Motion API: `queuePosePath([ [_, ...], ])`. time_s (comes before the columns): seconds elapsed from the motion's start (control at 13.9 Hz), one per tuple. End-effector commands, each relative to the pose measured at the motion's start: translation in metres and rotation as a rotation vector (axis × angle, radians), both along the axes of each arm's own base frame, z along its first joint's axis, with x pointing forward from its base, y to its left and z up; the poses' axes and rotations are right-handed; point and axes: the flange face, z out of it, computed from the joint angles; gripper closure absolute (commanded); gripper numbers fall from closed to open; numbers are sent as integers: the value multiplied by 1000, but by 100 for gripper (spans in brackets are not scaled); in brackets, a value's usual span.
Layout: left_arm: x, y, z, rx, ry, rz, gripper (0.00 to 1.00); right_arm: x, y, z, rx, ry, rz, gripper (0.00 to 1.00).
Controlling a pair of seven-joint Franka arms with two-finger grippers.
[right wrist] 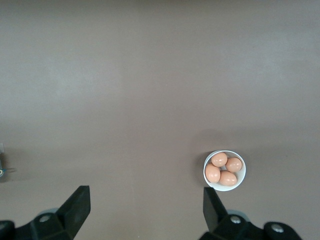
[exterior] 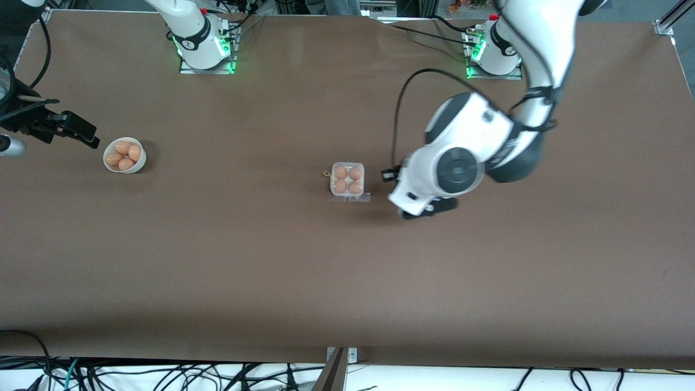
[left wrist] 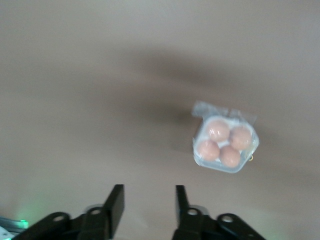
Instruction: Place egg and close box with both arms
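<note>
- Left gripper hangs over bare table just beside the box, which holds four eggs.
- Left wrist view: fingers part-open, empty; box lies ahead.
- Right wrist view: right gripper waits wide open, empty, near the bowl of eggs.

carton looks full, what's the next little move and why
Probably bring the left gripper, which is open, empty and beside the box toward the left arm's end, away from the box, as the clear lid is already shut. All four cells hold eggs, and the lid is closed over them. The right gripper waits open near the bowl.
</note>
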Motion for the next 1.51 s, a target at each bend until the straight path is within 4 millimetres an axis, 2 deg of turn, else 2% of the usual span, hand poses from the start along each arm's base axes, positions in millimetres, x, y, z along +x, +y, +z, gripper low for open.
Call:
queuePosePath([
  [0.0, 29, 87, 53, -17, -64, 87, 0, 2, -2, 5, -11, -6, 13, 0],
  [0.14, 44, 147, 80, -26, -116, 157, 0, 2, -2, 5, -11, -6, 13, 0],
  [0.29, 54, 195, 100, 13, -184, 153, 0, 2, -2, 5, -11, -7, 13, 0],
  [0.43, 55, 229, 116, 161, -258, 91, 0, 2, -2, 5, -11, -7, 13, 0],
  [0.5, 55, 239, 122, 231, -286, 31, 0, 2, -2, 5, -11, -7, 13, 0],
  [0.65, 58, 276, 125, 247, -291, -46, 0, 2, -2, 5, -11, -7, 13, 0],
  [0.72, 54, 293, 136, 242, -304, -79, 0, 2, -2, 5, -11, -7, 13, 0],
  [0.93, 23, 298, 147, 235, -293, -245, 0, 2, -2, 5, -11, -6, 13, 0],
  [1.08, -1, 304, 159, 195, -326, -221, 0, 2, -2, 5, -11, -7, 13, 0],
  [1.22, -20, 321, 164, 107, -334, -154, 0, 2, -2, 5, -11, -7, 13, 0],
  [1.43, -32, 309, 142, 88, -380, -145, 0, 2, -2, 5, -9, -7, 13, 0],
])
